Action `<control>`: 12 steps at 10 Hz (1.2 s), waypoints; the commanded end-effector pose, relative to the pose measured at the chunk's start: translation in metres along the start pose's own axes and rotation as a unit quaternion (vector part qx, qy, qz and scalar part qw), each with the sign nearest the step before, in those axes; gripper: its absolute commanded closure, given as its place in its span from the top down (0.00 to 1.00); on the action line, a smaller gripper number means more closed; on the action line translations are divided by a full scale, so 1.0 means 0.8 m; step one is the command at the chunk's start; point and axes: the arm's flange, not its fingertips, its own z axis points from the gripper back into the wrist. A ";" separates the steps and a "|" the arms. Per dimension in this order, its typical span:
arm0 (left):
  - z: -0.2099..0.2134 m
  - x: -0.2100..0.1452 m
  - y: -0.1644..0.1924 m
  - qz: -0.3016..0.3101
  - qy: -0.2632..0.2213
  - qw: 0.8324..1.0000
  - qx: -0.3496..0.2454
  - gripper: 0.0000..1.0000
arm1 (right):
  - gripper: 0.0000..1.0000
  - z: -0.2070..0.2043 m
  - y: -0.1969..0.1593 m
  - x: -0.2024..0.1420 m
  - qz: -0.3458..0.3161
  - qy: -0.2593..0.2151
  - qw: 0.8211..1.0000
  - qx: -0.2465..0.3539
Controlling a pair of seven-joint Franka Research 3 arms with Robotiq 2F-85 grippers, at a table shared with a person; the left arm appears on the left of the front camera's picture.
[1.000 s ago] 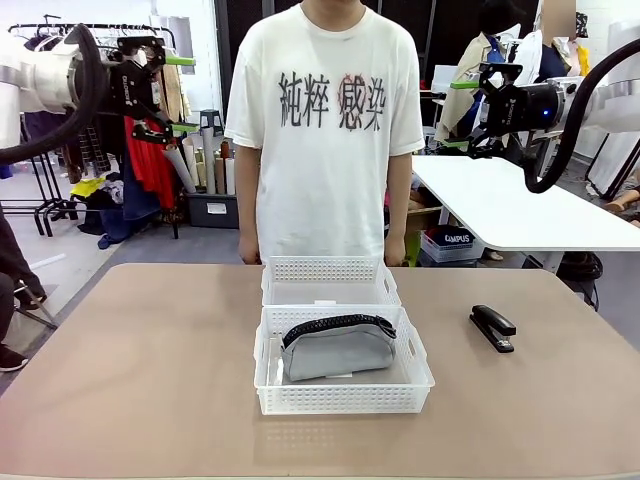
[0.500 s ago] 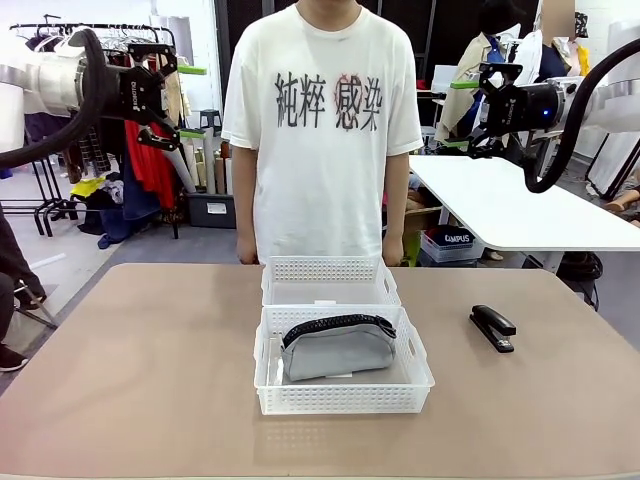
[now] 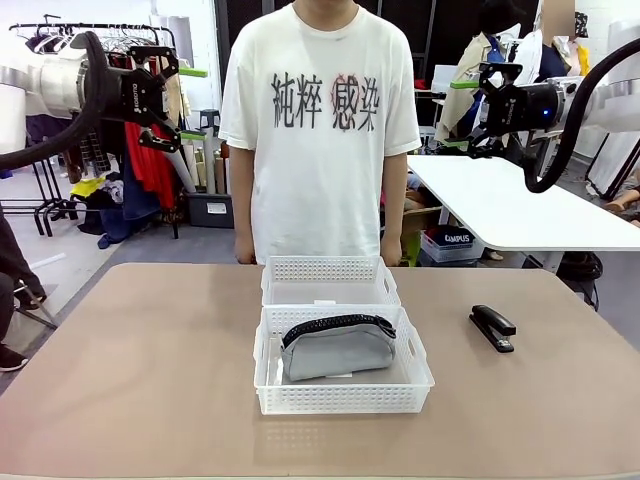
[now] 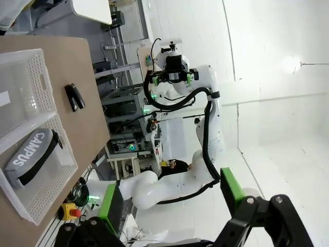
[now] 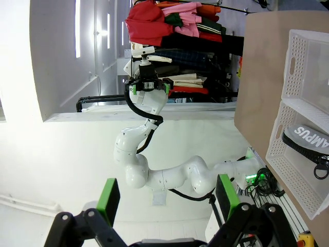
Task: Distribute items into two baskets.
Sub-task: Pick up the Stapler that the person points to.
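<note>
The grey pouch (image 3: 335, 352) with its black zipper lies in the nearer white basket (image 3: 340, 398) at mid-table. A second white basket (image 3: 325, 268) stands empty right behind it, touching. The black stapler (image 3: 493, 327) rests on the table to the right of the baskets. My left gripper (image 3: 193, 102) hangs open high at the left, and my right gripper (image 3: 458, 114) hangs open high at the right, both far above the table and holding nothing. The left wrist view shows the pouch (image 4: 31, 154), the stapler (image 4: 75, 96) and open fingers (image 4: 110, 200). The right wrist view shows the pouch (image 5: 308, 139) past open fingers (image 5: 224, 193).
A person in a white T-shirt (image 3: 320, 130) stands at the far edge behind the baskets, arms down. The brown table (image 3: 140, 370) has bare room left and right of the baskets. A white table (image 3: 510, 210) and clothes racks stand in the background.
My left gripper has shifted slightly right and rolled at the wrist, still open. The right arm, the baskets, pouch and stapler have not moved.
</note>
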 end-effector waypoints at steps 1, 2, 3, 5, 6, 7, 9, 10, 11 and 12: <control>0.003 -0.002 -0.002 0.000 0.005 1.000 -0.003 1.00 | 1.00 -0.001 0.003 -0.001 0.002 0.001 1.000 0.001; 0.003 -0.002 -0.002 0.000 0.005 1.000 -0.003 1.00 | 1.00 -0.001 0.003 -0.001 0.002 0.001 1.000 0.001; 0.003 -0.002 -0.002 0.000 0.005 1.000 -0.003 1.00 | 1.00 -0.001 0.003 -0.001 0.002 0.001 1.000 0.001; 0.003 -0.002 -0.002 0.000 0.005 1.000 -0.003 1.00 | 1.00 -0.001 0.003 -0.001 0.002 0.001 1.000 0.001; 0.003 -0.002 -0.002 0.000 0.005 1.000 -0.003 1.00 | 1.00 -0.001 0.003 -0.001 0.002 0.001 1.000 0.001; 0.003 -0.002 -0.002 0.000 0.005 1.000 -0.003 1.00 | 1.00 -0.001 0.003 -0.001 0.002 0.001 1.000 0.001; 0.003 -0.002 -0.002 0.000 0.005 1.000 -0.003 1.00 | 1.00 -0.001 0.003 -0.001 0.002 0.001 1.000 0.001; 0.003 -0.002 -0.002 0.000 0.005 1.000 -0.003 1.00 | 1.00 -0.001 0.003 -0.001 0.002 0.001 1.000 0.001; 0.003 -0.002 -0.002 0.000 0.005 1.000 -0.003 1.00 | 1.00 -0.001 0.003 -0.001 0.002 0.001 1.000 0.001; 0.003 -0.002 -0.002 0.000 0.005 1.000 -0.003 1.00 | 1.00 -0.001 0.003 -0.001 0.002 0.001 1.000 0.001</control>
